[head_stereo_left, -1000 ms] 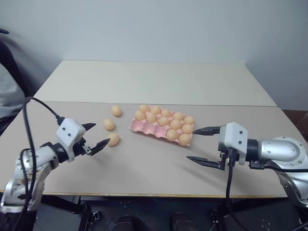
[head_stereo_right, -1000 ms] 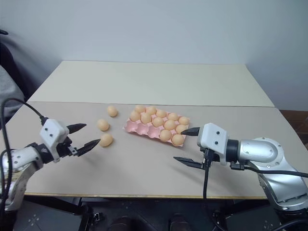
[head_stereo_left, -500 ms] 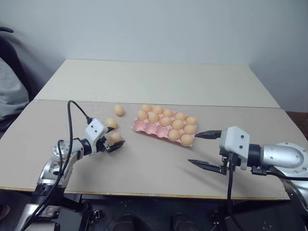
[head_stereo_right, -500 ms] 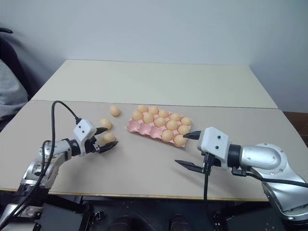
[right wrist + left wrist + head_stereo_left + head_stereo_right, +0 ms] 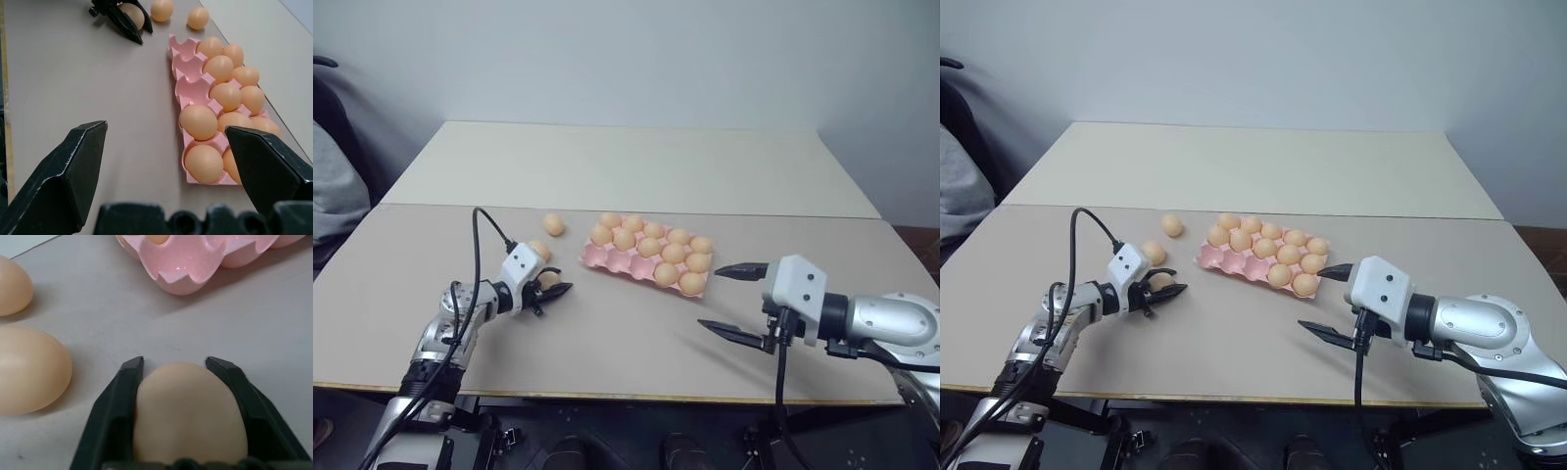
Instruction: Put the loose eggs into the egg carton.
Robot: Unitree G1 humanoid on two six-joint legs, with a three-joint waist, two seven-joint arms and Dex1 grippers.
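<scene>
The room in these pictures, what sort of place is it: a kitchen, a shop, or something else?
Probably a lab or test room, not a kitchen. A plain beige table stands against a bare pale wall. On it lie only a pink egg carton and loose eggs, and cables run along the robot's arms.

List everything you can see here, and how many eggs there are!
smooth tan-orange loose eggs: three; two lying on the table, one in the left fingers.
flat pink moulded egg carton: one, mid-table; three near cups empty.
tan-orange eggs in the carton: twelve.
near beige table: one, under everything.
far cream table: one, behind, against the wall.
grey cloth: one, left edge; cannot tell what it is.
left gripper: black fingers shut on an egg.
right gripper: black fingers open, beside the carton.
</scene>
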